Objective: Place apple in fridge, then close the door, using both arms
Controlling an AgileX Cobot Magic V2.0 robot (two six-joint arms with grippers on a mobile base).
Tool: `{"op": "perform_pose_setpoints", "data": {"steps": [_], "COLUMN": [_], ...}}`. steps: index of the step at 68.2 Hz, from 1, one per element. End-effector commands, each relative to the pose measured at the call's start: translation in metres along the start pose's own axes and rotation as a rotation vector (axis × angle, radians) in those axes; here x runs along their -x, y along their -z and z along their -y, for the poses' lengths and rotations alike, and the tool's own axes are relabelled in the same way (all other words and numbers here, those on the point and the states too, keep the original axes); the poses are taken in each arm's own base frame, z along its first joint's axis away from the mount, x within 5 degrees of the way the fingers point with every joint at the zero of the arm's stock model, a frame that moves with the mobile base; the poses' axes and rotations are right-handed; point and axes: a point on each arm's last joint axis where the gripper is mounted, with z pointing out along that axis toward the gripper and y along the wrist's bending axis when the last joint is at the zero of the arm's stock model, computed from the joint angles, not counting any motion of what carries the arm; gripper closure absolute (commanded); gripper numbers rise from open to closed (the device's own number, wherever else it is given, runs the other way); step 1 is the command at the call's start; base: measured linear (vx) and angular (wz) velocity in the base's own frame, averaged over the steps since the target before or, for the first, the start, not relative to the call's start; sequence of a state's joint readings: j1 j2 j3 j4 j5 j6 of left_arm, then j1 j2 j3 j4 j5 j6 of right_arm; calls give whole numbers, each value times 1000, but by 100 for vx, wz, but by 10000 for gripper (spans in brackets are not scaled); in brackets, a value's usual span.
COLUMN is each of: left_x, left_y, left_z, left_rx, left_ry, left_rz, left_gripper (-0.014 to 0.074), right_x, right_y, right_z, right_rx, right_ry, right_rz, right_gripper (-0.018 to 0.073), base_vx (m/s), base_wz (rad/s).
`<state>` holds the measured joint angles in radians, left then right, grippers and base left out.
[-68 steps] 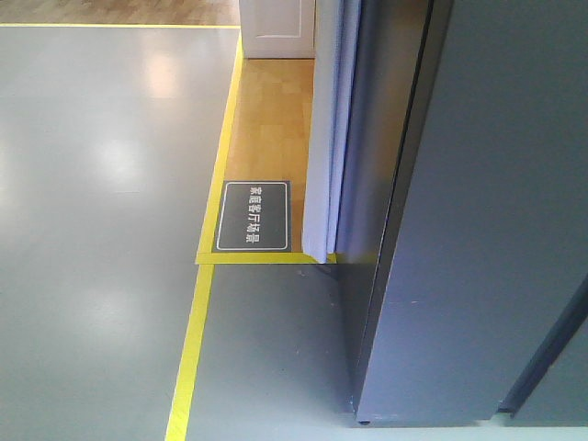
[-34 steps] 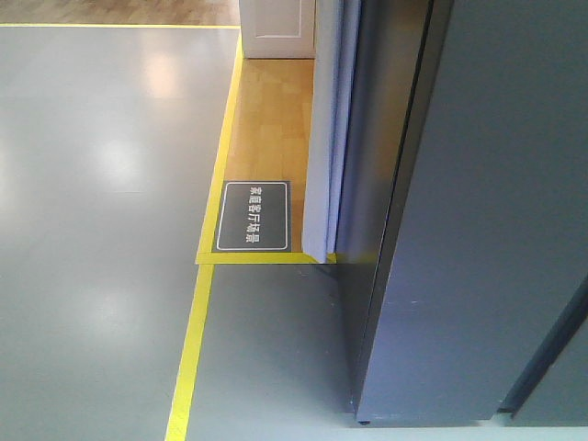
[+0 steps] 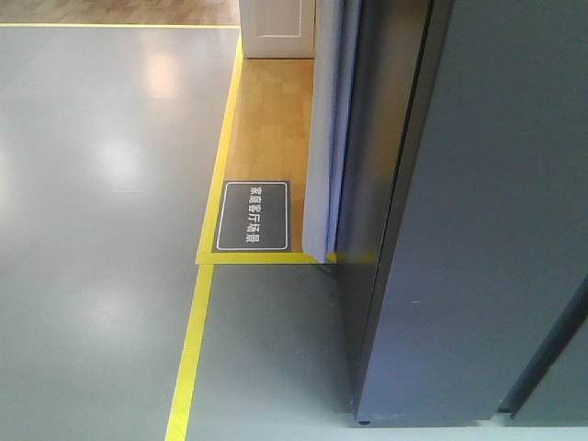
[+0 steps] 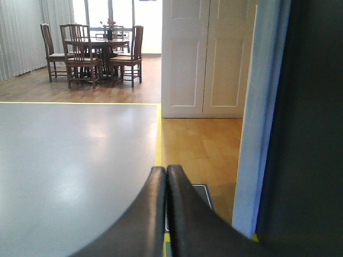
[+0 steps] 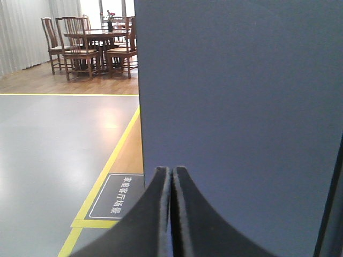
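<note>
The apple is out of view in every frame. A tall dark grey fridge [image 3: 487,230] fills the right of the front view, and no white interior shows. Its flat grey door front [image 5: 241,96] stands close before my right gripper [image 5: 172,169], which is shut with nothing between its fingers. My left gripper [image 4: 165,168] is also shut and empty. It hangs over the floor, left of the fridge's dark side [image 4: 311,128]. A dark vertical gap [image 3: 551,354] runs down the front at the lower right.
Yellow floor tape [image 3: 188,358] borders a wooden strip [image 3: 271,119] with a dark floor sign [image 3: 253,216]. A pale panel edge [image 3: 322,138] stands against the fridge's side. White double doors [image 4: 203,59] lie behind, and a dining table with chairs [image 4: 96,51] stands far back.
</note>
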<state>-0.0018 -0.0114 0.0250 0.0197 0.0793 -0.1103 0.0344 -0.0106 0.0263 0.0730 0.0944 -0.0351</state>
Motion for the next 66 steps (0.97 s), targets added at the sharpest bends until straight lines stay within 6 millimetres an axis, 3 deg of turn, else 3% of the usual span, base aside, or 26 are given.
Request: {"op": "perform_pose_setpoints", "data": {"steps": [1,66], "left_x": [-2,-2], "left_y": [0,0], "left_z": [0,0], "left_rx": [-4,-4], "left_ry": [7,7], "left_rz": [57,57], "left_gripper": [602,602], "right_x": [8,8], "right_y": [1,1], "right_z": [1,1], "right_rx": [-17,-17], "right_ry": [-23,-31], "right_rz": [95,89], "right_gripper": [561,561], "base_vx": [0,0], "base_wz": [0,0]}}
